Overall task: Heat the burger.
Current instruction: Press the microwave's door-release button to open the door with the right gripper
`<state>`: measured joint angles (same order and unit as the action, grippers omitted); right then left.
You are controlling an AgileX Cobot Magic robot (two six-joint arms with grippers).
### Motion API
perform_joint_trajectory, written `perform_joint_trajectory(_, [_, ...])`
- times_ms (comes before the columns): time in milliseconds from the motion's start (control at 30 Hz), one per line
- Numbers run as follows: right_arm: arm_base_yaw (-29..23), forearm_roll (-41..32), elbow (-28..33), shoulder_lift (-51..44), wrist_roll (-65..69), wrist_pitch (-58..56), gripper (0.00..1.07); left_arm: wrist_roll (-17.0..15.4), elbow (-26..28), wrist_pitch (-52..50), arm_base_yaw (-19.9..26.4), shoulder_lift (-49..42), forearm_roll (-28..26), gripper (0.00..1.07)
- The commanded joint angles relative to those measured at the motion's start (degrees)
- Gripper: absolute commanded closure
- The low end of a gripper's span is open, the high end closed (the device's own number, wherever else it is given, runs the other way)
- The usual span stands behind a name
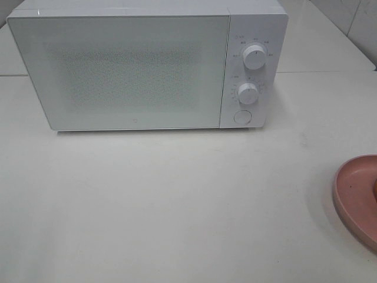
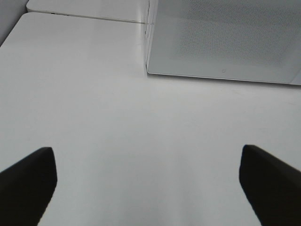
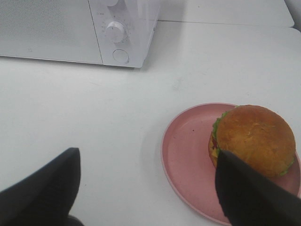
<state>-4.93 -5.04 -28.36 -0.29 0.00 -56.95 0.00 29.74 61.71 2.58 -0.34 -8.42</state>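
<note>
The burger point(image 3: 256, 136), with a golden-brown bun and green lettuce, sits on a round pink plate point(image 3: 186, 150) in the right wrist view. My right gripper point(image 3: 146, 155) hangs open above the table just short of the plate, and one dark finger point(image 3: 249, 193) overlaps the near side of burger and plate. The white microwave point(image 1: 129, 71) stands at the back of the table with its door shut. My left gripper point(image 2: 146, 155) is open over bare table in front of the microwave point(image 2: 225, 37), holding nothing. Neither gripper shows in the exterior high view.
The microwave's panel carries two round knobs point(image 1: 255, 57) point(image 1: 248, 93) and a door button point(image 1: 241, 116). Only part of the pink plate point(image 1: 356, 197) shows at the right edge of the exterior high view. The white table point(image 1: 177, 206) stretches in front of the microwave.
</note>
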Motion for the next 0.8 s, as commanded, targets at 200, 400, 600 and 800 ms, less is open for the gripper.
perform_joint_trajectory(200, [-0.2, -0.5, -0.8, -0.9, -0.6, 1.4, 0.31, 0.3, -0.1, -0.5, -0.2, -0.9, 0.0, 0.09])
perform_joint_trajectory(400, [-0.2, -0.5, -1.5, 5.0, -0.6, 5.1, 0.31, 0.3, -0.1, -0.5, -0.2, -0.9, 0.0, 0.09])
perform_joint_trajectory(600, [-0.2, -0.5, -1.5, 11.5, -0.6, 10.7, 0.31, 0.3, -0.1, -0.5, -0.2, -0.9, 0.0, 0.09])
perform_joint_trajectory(800, [-0.2, -0.5, -1.5, 17.4, -0.6, 17.6, 0.31, 0.3, -0.1, -0.5, -0.2, -0.9, 0.0, 0.09])
